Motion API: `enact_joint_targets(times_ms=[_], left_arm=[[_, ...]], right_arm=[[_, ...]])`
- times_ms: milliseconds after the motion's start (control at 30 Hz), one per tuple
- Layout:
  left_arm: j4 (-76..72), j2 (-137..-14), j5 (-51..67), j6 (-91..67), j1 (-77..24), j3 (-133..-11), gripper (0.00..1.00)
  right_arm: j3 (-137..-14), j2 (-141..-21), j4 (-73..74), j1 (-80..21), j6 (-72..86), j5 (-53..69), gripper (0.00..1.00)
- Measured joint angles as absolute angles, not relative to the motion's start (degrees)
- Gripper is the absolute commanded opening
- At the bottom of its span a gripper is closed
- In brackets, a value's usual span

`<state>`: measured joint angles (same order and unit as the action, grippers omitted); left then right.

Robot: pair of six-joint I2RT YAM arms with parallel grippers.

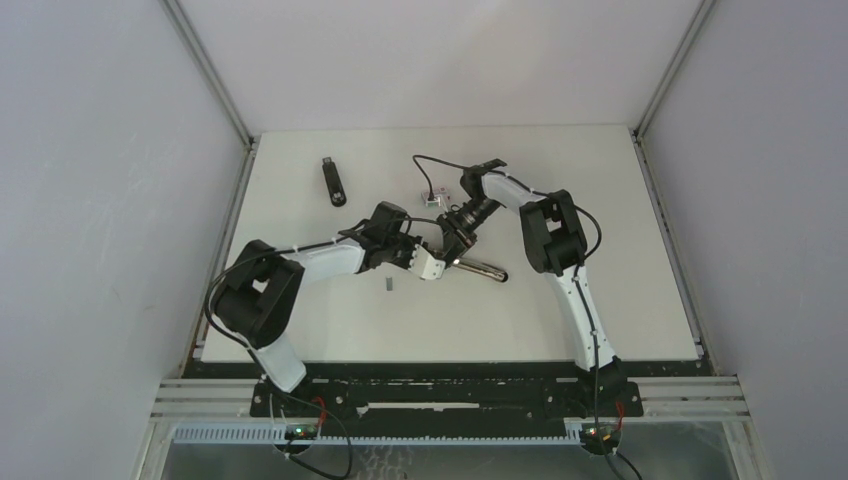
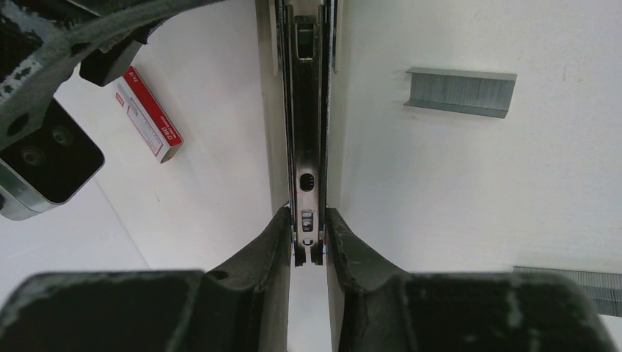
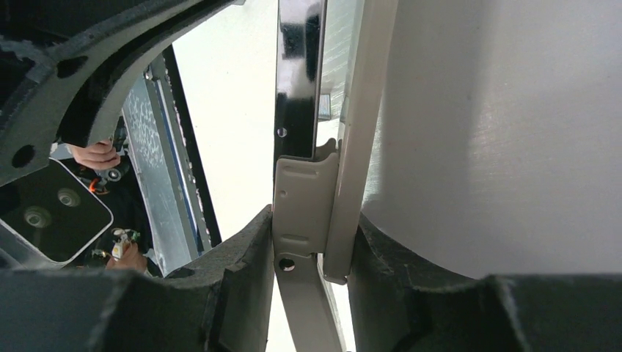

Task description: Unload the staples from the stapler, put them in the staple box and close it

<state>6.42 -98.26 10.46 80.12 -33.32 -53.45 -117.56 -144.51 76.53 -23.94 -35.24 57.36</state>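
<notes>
The stapler [image 1: 486, 270] lies open at the middle of the table, chrome top toward the right. My left gripper [image 2: 308, 235] is shut on the near end of its narrow metal magazine [image 2: 308, 147], one finger against each side. From the other side, my right gripper [image 3: 312, 235] is opening around the stapler's grey hinge piece [image 3: 306, 198], with the chrome arm [image 3: 297, 73] running away from it. A short grey strip of staples [image 2: 460, 92] lies on the table to the right of the magazine. Another strip [image 2: 579, 287] shows at the lower right edge. In the top view one strip [image 1: 388, 284] lies below the left wrist.
A small red-and-white box [image 2: 149, 114] lies left of the magazine, seen in the top view as the box [image 1: 428, 199] behind the grippers. A black stapler-like object [image 1: 333, 181] lies at the back left. Grey walls close the table on three sides.
</notes>
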Motion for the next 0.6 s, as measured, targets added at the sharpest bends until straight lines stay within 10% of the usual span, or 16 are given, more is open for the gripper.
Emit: enact_joint_targets(times_ms=[600], left_arm=[[5.69,-98.28,9.17,80.12,-33.54,-52.90,0.18]], right_arm=[[-117.80,-143.76,75.48,-21.71,-31.38,58.00,0.66]])
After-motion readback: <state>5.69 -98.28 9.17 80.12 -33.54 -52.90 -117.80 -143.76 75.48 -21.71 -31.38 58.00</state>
